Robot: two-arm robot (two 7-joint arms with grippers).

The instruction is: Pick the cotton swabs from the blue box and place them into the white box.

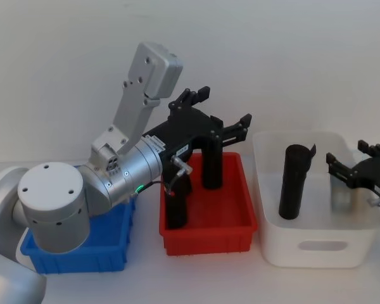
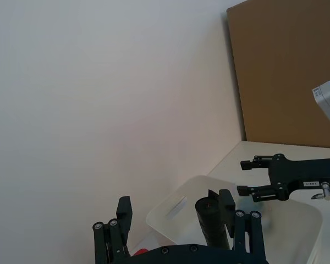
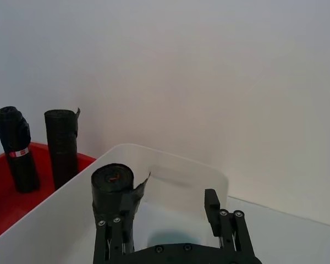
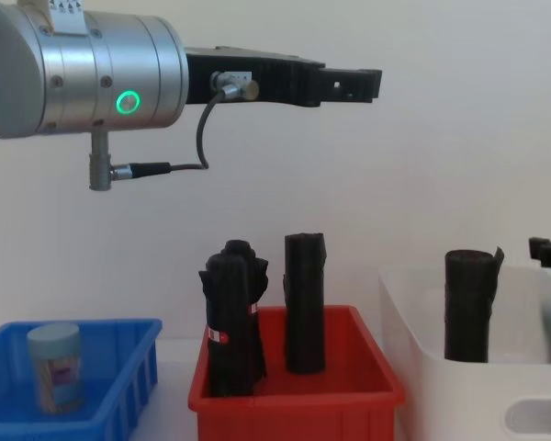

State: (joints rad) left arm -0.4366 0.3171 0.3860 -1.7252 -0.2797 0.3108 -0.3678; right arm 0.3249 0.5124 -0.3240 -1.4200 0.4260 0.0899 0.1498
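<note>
Cotton swabs (image 4: 54,367) in blue box (image 4: 119,413), left gripper (image 1: 218,111) jaws wide, empty

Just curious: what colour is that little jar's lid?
Pale blue; the cotton swabs jar shows best in the chest view.

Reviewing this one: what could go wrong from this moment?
The open left gripper hangs above the red bin, so swinging toward the cotton swabs in the blue box could topple its tall black rolls. The open right gripper sits over the white box beside a standing roll and might knock it.
</note>
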